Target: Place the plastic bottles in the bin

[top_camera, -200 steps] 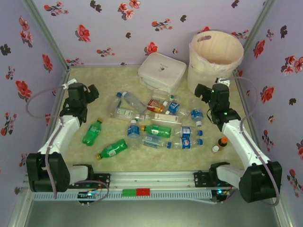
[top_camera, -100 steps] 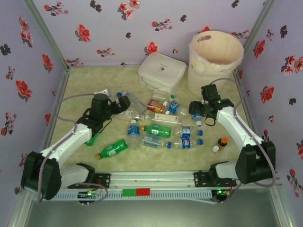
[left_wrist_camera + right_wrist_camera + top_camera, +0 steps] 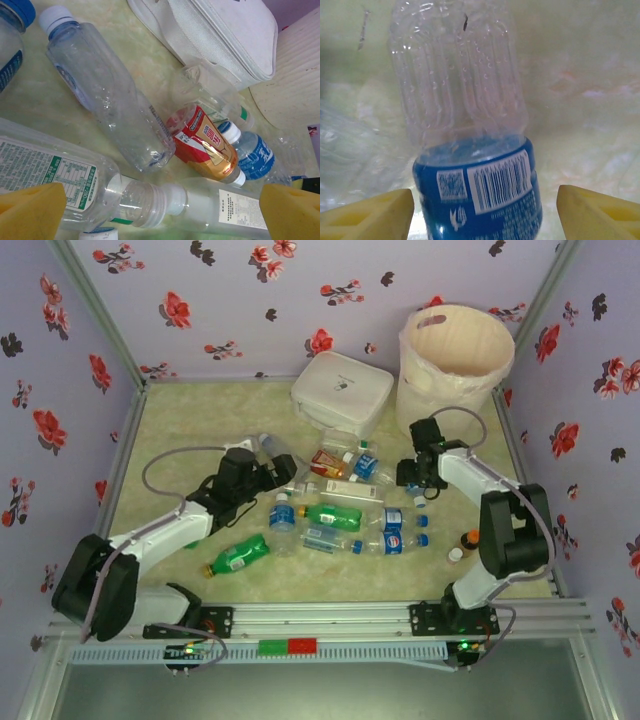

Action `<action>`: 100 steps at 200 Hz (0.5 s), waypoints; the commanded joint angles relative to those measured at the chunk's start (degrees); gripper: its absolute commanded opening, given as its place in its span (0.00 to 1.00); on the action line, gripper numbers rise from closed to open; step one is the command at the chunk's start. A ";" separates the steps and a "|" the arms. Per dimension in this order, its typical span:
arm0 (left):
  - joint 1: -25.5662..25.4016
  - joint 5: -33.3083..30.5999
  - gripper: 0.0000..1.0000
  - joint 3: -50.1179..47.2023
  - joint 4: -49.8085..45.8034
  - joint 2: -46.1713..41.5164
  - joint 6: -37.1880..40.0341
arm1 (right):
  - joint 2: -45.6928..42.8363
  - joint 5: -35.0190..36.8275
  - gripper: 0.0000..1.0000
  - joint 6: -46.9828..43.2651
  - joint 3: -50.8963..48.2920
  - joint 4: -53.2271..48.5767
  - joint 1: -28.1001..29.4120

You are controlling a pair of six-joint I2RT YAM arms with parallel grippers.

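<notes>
Several plastic bottles (image 3: 335, 515) lie in a loose pile mid-table, clear and green. The bin (image 3: 440, 400), a cream tub with a bag liner, stands at the back right. My left gripper (image 3: 272, 472) hovers open at the pile's left end. In the left wrist view its yellow pads (image 3: 30, 210) flank a clear bottle with a green-and-white label (image 3: 45, 172) and a white-capped clear bottle (image 3: 225, 205). My right gripper (image 3: 413, 483) is low over a blue-labelled clear bottle (image 3: 477, 195). Its pads (image 3: 600, 212) stand either side of the label with gaps, so it is open.
A flat white case (image 3: 340, 390) sits behind the pile, left of the bin. A tiny brown bottle with an orange cap (image 3: 470, 538) stands near the right arm. A green bottle (image 3: 235, 555) lies apart at the front left. Flowered walls close three sides.
Both arms swung inward from the table's sides to the pile. The right gripper came down over the blue-labelled bottle and its jaws narrowed around it. The left gripper stayed wide.
</notes>
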 commanded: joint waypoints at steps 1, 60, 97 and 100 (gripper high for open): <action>-0.03 -3.22 1.00 0.90 -3.02 -3.62 2.78 | 2.41 -0.29 0.76 -0.94 2.21 1.77 -0.20; -0.04 -6.17 1.00 1.40 -2.35 -4.41 1.67 | 6.89 -1.29 0.78 -1.46 4.00 2.78 -0.18; -0.03 -5.95 1.00 4.17 -3.73 -2.60 2.31 | 6.08 -0.84 0.75 -0.62 2.81 3.19 -0.19; -0.03 -5.91 0.99 4.23 -3.74 -2.49 2.35 | 5.87 -0.73 0.74 -0.61 2.57 3.22 -0.17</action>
